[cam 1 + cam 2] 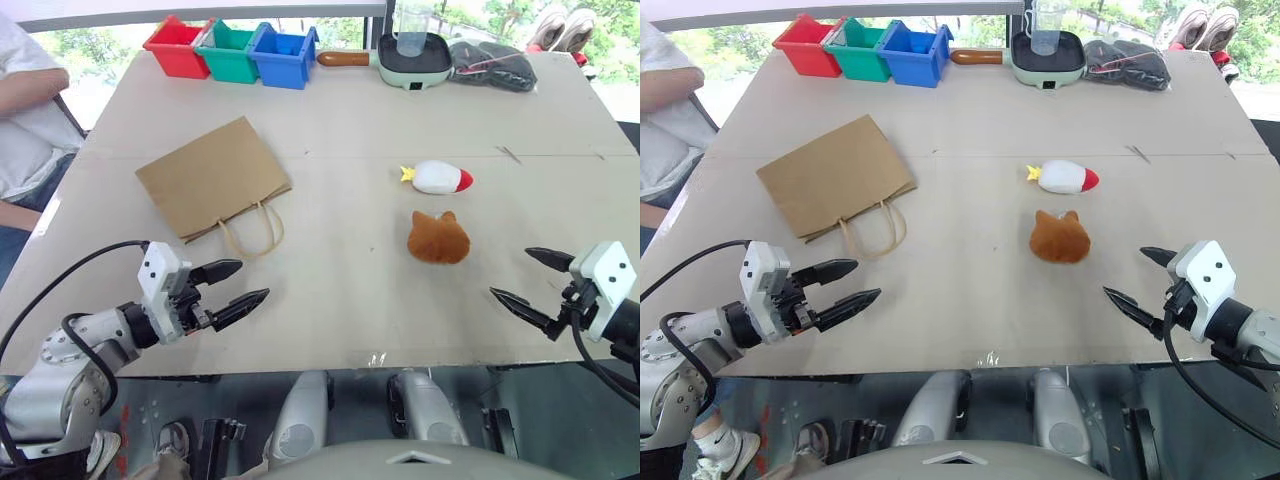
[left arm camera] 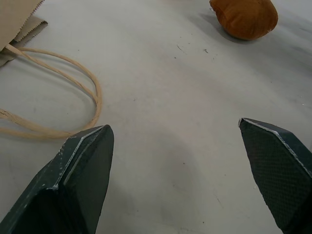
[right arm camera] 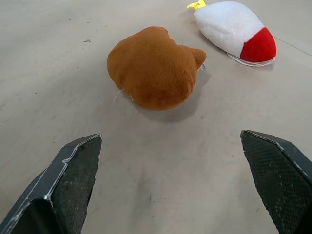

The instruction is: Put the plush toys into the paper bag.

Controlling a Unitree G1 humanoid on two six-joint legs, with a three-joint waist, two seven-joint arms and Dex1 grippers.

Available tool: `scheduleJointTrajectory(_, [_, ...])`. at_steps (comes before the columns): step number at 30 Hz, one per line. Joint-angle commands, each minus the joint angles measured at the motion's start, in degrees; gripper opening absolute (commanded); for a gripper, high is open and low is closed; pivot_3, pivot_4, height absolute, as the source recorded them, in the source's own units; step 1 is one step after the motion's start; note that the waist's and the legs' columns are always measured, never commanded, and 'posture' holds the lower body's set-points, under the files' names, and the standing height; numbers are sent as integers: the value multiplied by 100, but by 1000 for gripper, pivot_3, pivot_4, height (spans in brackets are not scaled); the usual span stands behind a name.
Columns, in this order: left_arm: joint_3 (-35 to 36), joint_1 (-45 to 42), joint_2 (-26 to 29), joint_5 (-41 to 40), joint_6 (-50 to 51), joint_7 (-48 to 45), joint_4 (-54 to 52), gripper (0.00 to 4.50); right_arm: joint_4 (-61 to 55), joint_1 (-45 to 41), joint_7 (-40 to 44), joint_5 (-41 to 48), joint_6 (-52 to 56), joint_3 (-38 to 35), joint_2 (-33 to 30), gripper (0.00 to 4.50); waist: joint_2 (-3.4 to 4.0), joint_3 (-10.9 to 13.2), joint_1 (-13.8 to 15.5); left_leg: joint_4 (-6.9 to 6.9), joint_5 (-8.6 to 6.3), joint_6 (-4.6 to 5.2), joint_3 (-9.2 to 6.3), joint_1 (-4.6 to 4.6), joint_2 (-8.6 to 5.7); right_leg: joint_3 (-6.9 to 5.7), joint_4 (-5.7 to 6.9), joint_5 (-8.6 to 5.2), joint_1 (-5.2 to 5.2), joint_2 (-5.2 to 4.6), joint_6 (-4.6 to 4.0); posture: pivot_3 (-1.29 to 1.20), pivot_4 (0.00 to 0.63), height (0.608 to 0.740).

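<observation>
Two plush toys lie right of the table's middle: a white oval one (image 1: 438,177) with a red tip and yellow end, and just in front of it an orange-brown eared head (image 1: 438,239). The brown paper bag (image 1: 212,177) lies flat at centre-left, its loop handles (image 1: 250,231) pointing toward me. My left gripper (image 1: 236,286) hovers open near the front left edge, a little in front of the handles. My right gripper (image 1: 530,282) stands open at the front right, nothing between its fingers, with the orange-brown toy (image 3: 152,67) ahead of it.
Red (image 1: 178,46), green (image 1: 228,51) and blue (image 1: 284,55) bins stand at the far left edge. A green pan (image 1: 412,60) with a clear cup and a black bag (image 1: 492,64) sit at the far right. A person's arm (image 1: 25,95) is beside the table's left edge.
</observation>
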Motion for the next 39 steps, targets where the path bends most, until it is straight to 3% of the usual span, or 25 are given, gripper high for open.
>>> scheduleJointTrajectory(1, [-20,-431,-54,-38,-111,161,94,4429,-119,-294,-110,-107,-359,299,173,4451,0,0,0,0,0,0,0,0,0,0,0,0,0,0,0,0,150,740])
scheduleJointTrajectory(3, [-23,-862,-21,179,-252,355,389,4429,-273,-594,-182,-186,-569,795,380,4451,-2,0,6,4,0,0,-3,3,-1,-4,4,0,2,5,0,0,150,740])
scheduleJointTrajectory(5, [-29,-1083,262,871,-1078,214,891,4429,-489,-730,-193,-192,-438,1130,399,4451,-1,0,-5,14,1,-2,-9,2,13,-2,6,2,1,27,-3,0,150,740])
scheduleJointTrajectory(13, [-678,-1420,813,2392,-3837,-470,2164,4429,-470,-848,-201,-267,-462,1511,396,4451,0,0,7,-4,-1,-2,10,-2,14,13,-7,5,-5,23,-4,0,150,740])
scheduleJointTrajectory(21, [-1493,-2024,803,3318,-4999,-321,3215,4429,-637,-937,-516,-382,-357,1755,524,4451,-1,-1,-2,0,-1,-2,9,1,15,12,1,7,-4,27,-2,0,150,740])
scheduleJointTrajectory(24, [-1602,-2200,795,3237,-5030,-416,3425,3216,-697,-951,-631,-422,-305,1797,532,4500,-1,-1,-9,0,-1,-2,9,0,16,13,2,7,-5,29,-1,0,150,740])
scheduleJointTrajectory(27, [-1590,-2273,765,2854,-4757,-648,3427,1784,-768,-943,-734,-396,-226,1798,552,4500,-1,0,-8,0,-1,-2,7,-1,17,11,3,7,-5,30,-1,0,150,740])
scheduleJointTrajectory(30, [-1436,-2256,696,2003,-3562,-927,3157,154,-822,-939,-828,-407,-169,1845,570,4500,-1,0,-15,0,-1,-2,7,-1,18,12,5,7,-5,30,-1,0,150,740])
scheduleJointTrajectory(32, [-1242,-2309,646,1020,-2177,-939,2728,67,-842,-964,-918,-397,-109,1898,620,4500,-1,0,-15,1,-1,-2,5,-2,20,9,7,7,-5,31,-1,0,150,740])
scheduleJointTrajectory(35, [-898,-2513,647,-768,-11,-877,2027,0,-851,-1181,-1058,47,299,1931,841,3676,-5,1,-14,10,-1,-2,-4,-5,24,3,10,7,-4,32,0,0,150,740])
scheduleJointTrajectory(39, [-614,-2751,629,-2251,1749,-587,1556,0,-730,-1898,-1333,-72,551,2536,1199,1499,-3,1,-39,16,-1,-2,-10,-1,23,1,17,7,-2,32,0,0,150,740])
